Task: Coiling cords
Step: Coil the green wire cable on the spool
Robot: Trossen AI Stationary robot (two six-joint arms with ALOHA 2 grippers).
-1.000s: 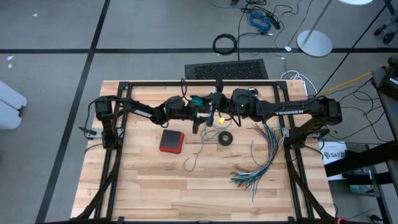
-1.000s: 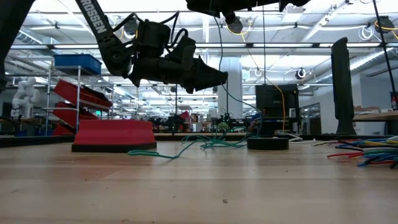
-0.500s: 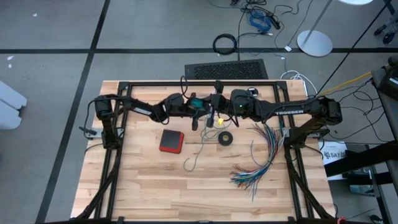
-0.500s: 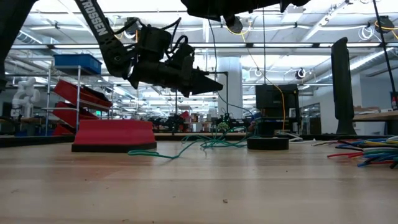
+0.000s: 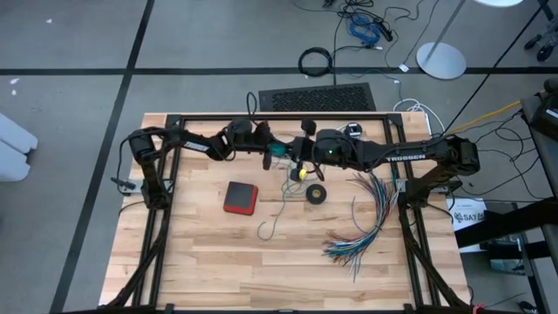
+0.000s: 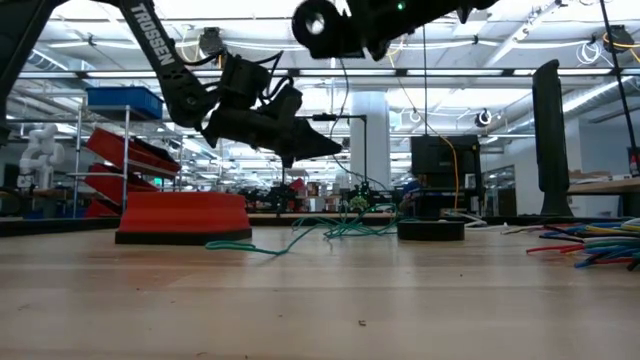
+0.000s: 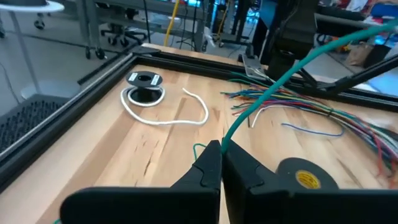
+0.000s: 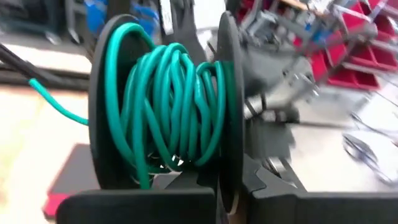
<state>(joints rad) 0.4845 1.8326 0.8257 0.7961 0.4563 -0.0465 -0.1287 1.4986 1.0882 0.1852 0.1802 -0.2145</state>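
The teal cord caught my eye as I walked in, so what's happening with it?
The robot is winding it. The right gripper holds a black spool wrapped in teal cord, raised above the table. The left gripper has its fingers shut on the free cord. A white cord lies untouched on the table.

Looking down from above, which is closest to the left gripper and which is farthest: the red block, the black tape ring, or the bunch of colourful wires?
Measured from the left gripper, high view:
1. Red block: nearest, toward the table's front, on the left arm's side.
2. Black tape ring: a little farther, under the right arm.
3. Colourful wires: farthest, fanned out on the right side.
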